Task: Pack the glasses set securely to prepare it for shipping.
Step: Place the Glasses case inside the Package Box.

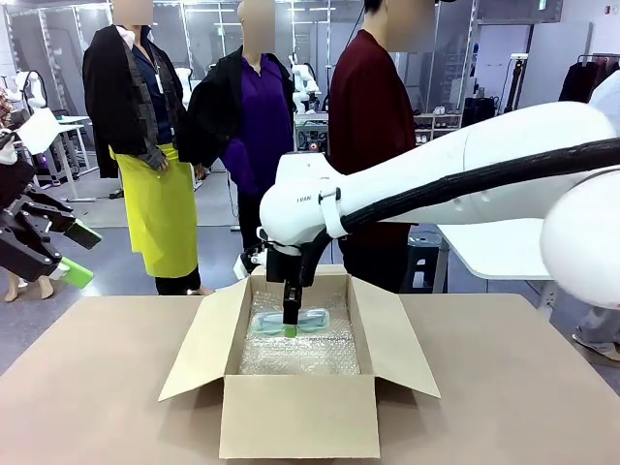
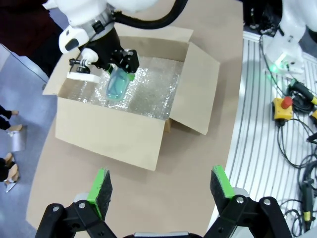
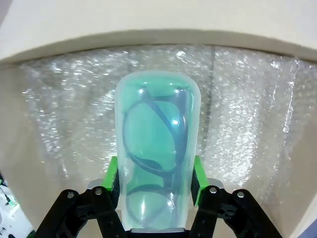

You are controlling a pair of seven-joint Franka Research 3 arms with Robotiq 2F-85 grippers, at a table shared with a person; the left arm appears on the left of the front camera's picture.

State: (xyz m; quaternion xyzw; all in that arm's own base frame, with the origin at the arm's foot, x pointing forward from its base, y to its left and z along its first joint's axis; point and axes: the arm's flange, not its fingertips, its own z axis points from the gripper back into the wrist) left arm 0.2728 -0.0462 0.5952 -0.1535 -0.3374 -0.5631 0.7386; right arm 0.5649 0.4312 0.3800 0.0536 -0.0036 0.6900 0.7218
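A mint green case [image 1: 300, 323] of the glasses set, with dark-rimmed spectacles showing through it [image 3: 157, 144], is held low inside the open cardboard box [image 1: 291, 412]. My right gripper [image 1: 290, 327] [image 3: 155, 177] is shut on it, one green pad on each long side. The case hangs just above the bubble wrap [image 3: 247, 99] that lines the box floor; contact cannot be told. From the left wrist view the case [image 2: 118, 85] and right gripper [image 2: 125, 63] sit over the box's left part. My left gripper [image 1: 81, 255] [image 2: 161, 187] is open and holds nothing, raised off the table's left side.
The box's flaps [image 1: 199, 344] stand open on all sides. Brown sheet covers the table [image 1: 87, 387]. A person in a dark red top [image 1: 373, 126] stands behind the box. A red stop button [image 2: 283, 105] and cables lie on a ribbed surface beside the table.
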